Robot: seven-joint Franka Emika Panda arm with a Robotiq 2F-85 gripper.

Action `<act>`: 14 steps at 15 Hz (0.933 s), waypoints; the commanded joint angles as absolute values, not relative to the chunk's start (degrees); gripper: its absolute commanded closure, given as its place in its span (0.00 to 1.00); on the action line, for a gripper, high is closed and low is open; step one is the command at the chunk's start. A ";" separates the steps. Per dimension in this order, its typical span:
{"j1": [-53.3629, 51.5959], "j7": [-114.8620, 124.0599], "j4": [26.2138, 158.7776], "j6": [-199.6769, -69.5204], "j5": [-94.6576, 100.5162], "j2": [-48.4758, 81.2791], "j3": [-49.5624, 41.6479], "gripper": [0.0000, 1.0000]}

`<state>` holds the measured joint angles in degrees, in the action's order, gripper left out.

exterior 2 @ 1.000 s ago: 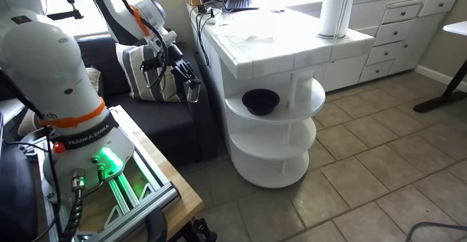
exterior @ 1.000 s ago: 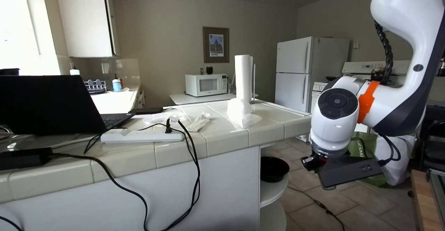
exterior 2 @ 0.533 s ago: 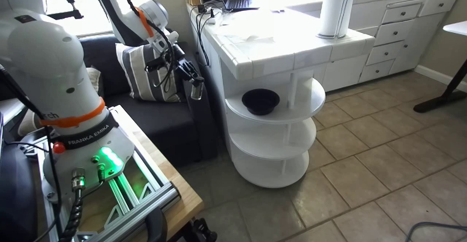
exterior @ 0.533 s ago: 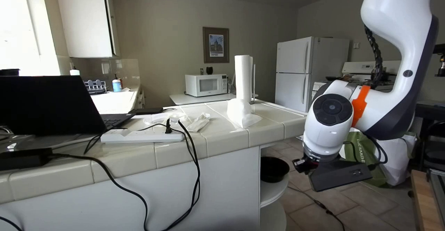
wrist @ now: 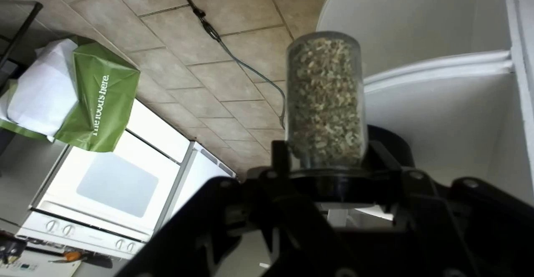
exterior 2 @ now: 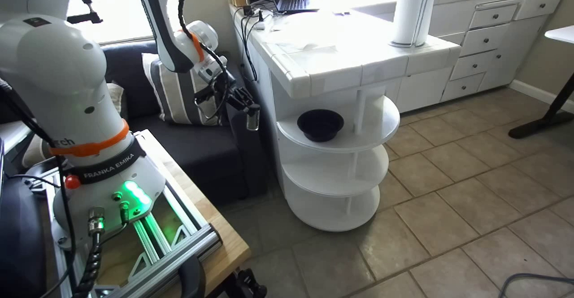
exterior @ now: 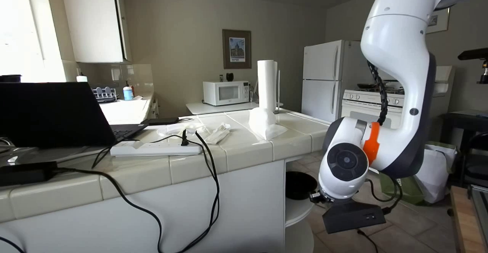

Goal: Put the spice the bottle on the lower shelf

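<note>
A gripper (wrist: 329, 158) grasps the spice bottle (wrist: 326, 97) in mid-air, left of the white shelves (exterior 2: 335, 177) in an exterior view. Pickup looks done; placement on the lower one remains.

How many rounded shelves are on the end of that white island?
3, stacked in an exterior view: the top shelf, with a dark bowl on it; the middle shelf below; and the bottom shelf. None looks hidden.

This is a home kitchen; fridge (exterior: 321, 81), stove (exterior: 366, 106), microwave (exterior: 227, 93); sofa (exterior 2: 197, 150) alongside.
</note>
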<state>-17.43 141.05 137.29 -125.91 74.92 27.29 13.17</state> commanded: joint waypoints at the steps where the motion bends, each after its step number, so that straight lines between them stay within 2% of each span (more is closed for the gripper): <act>1: -19.21 148.68 131.98 -123.00 79.78 34.36 11.59 0.76; 14: -17.89 158.49 120.24 -119.56 93.06 42.89 10.91 0.76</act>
